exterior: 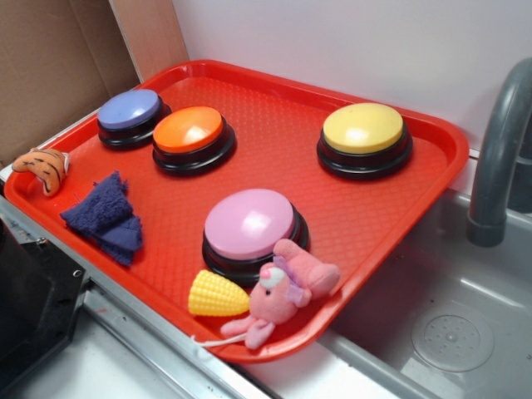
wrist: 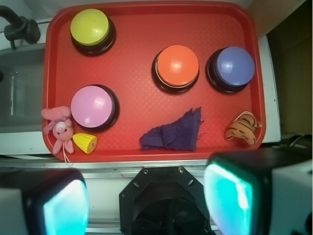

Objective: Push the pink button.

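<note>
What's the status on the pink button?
Tool open, high above tray's near edge. Pink button untouched. Plush and corn crowd its front; top clear.

Black claw (wrist: 156, 196) with glowing teal finger pads (wrist: 230, 196).

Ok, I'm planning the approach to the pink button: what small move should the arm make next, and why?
Probably travel forward and to the image left in the wrist view. There the gripper sits open over the tray's near edge, roughly centred, while the pink button lies ahead toward the left, untouched. The pink plush toy and yellow corn crowd its near side, so descend from above.
</note>
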Controlling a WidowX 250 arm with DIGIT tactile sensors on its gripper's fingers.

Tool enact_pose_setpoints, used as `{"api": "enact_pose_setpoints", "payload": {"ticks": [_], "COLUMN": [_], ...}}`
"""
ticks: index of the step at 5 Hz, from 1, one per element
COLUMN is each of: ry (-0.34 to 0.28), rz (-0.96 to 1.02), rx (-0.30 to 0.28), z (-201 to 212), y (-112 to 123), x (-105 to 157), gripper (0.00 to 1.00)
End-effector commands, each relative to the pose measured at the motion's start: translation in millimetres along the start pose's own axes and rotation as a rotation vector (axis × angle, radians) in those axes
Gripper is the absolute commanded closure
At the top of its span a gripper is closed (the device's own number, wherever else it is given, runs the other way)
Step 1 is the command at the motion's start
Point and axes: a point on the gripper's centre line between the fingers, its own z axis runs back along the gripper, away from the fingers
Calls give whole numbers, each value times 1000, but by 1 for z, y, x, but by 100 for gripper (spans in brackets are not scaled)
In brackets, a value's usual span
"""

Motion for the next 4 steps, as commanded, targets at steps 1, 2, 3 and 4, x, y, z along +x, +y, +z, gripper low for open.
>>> {"api": "enact_pose_setpoints", "payload": {"ticks": [1, 2, 3, 4], "ry": [0, 12, -66, -66], "rz": [0, -186, -251, -251], "rx": [0, 55, 97, 97], "z": [0, -57, -107, -107], "y": [0, -49, -92, -92], "x": [0, 36, 32, 32], "gripper": [0, 0, 0, 0]}}
